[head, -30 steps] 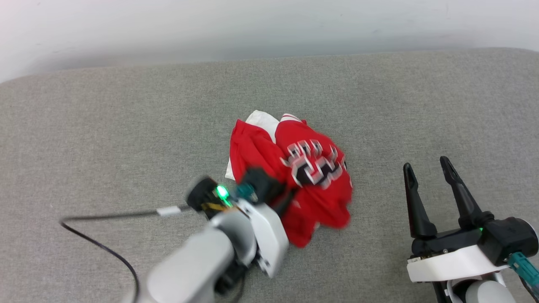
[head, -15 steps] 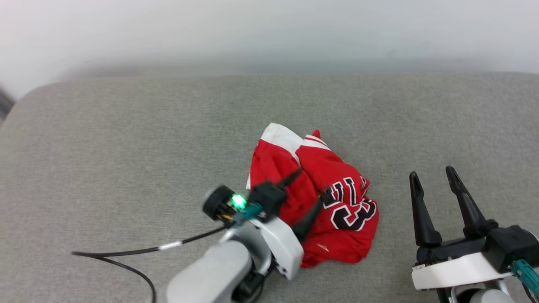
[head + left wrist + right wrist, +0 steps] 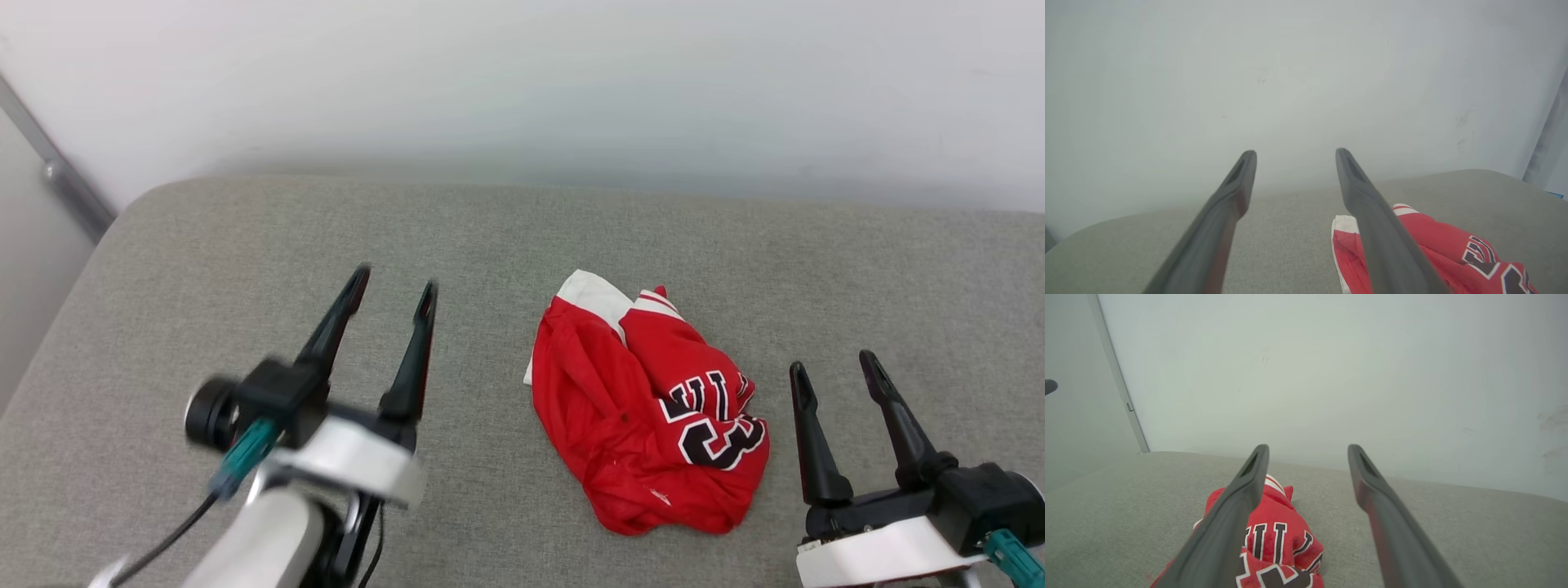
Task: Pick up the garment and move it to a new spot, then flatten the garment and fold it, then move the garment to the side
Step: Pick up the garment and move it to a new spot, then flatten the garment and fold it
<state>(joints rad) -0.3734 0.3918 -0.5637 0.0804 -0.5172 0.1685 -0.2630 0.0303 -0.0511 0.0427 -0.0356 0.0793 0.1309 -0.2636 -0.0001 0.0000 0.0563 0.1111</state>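
head: L fingers (image 3: 412, 351), R fingers (image 3: 808, 433) spread, empty, flank crumpled garment (image 3: 645, 416) | L wrist: white sleeve (image 3: 1345, 224) | R wrist: lettering (image 3: 1281, 539)

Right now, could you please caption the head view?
Crumpled red jersey on grey cushion, between open left claw and open right claw.

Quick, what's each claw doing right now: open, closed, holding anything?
Left claw: open, empty, apart from the shirt.
Right claw: open, empty, on the shirt's other side.
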